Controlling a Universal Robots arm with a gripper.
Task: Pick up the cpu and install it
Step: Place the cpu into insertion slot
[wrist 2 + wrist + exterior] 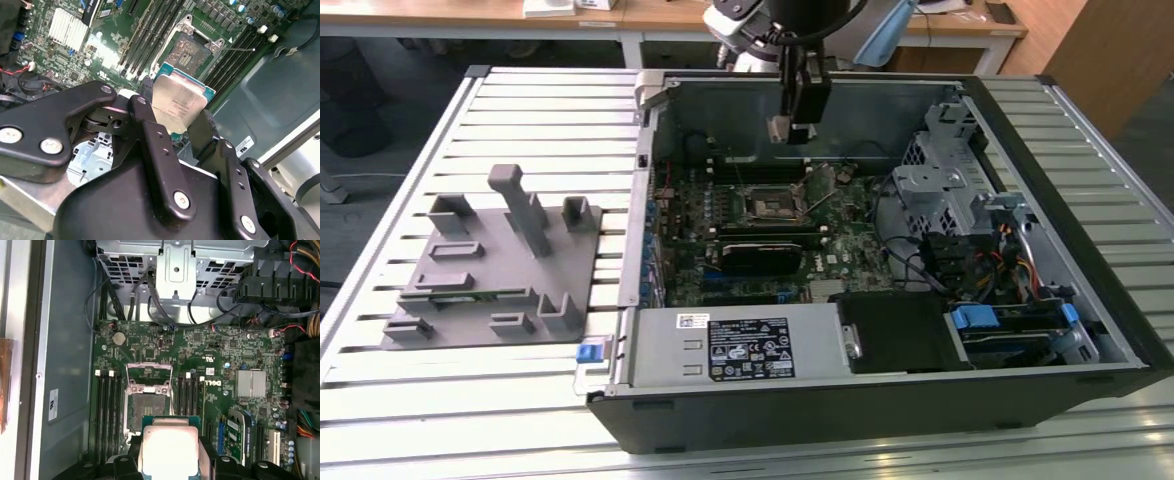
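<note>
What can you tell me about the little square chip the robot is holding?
The cpu is a small flat square with a silvery metal top and a greenish rim. The pincer grips it by two opposite edges, holding it in the air over the motherboard, close to the open socket and not touching it.

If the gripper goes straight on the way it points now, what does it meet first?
Likely the open socket or the motherboard just beside it, met by the cpu that the gripper holds; depth is unclear.

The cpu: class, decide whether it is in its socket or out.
Out. The gripper grips the cpu above the motherboard; the socket is empty.
</note>
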